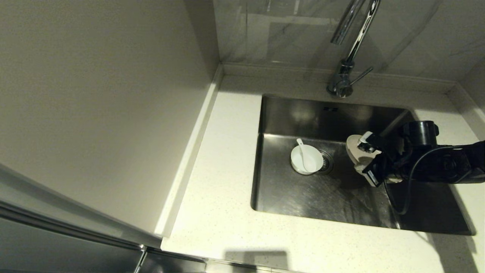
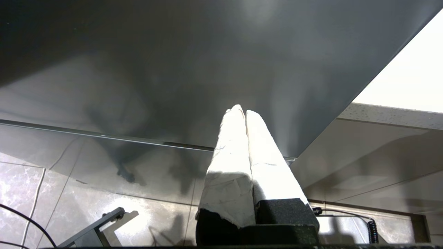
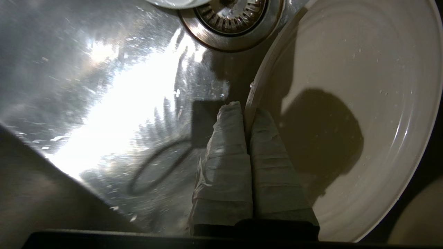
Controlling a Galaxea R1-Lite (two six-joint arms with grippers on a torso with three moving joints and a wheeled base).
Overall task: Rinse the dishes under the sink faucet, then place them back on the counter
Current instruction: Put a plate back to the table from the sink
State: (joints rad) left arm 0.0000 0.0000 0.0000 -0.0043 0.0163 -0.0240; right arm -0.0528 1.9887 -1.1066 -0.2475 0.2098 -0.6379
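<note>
The cream-beige plate [image 1: 354, 149] hangs tilted on edge above the right side of the steel sink [image 1: 303, 197]. My right gripper [image 1: 369, 158] is shut on its rim. In the right wrist view the fingers [image 3: 228, 138] pinch the rim of the plate [image 3: 363, 69], whose wet face shows. The white bowl [image 1: 307, 160] sits on the sink floor beside the drain strainer [image 1: 326, 162], with the white spoon [image 1: 302, 149] lying in it. The chrome faucet [image 1: 354, 38] rises behind the sink. My left gripper [image 2: 242, 110] is shut on nothing, parked below the counter and out of the head view.
The pale speckled counter [image 1: 219, 170] wraps around the sink, widest on the left. A wall panel [image 1: 94, 94] rises along its left side. The faucet lever [image 1: 362, 75] points right. The right arm's black cable [image 1: 405, 189] dangles over the basin.
</note>
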